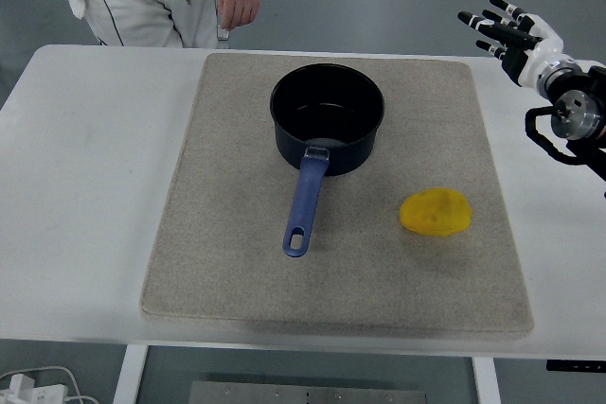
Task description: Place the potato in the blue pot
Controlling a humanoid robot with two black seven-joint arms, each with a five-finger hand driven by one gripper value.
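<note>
A yellow potato (436,213) is seen lying on a grey mat (227,262), right of the blue pot (327,118) and well apart from it, untouched. The right hand (511,37) is held raised at the table's far right, fingers spread and empty. The potato is judged firm, light and rounded, best gripped across its narrower middle from above.
</note>
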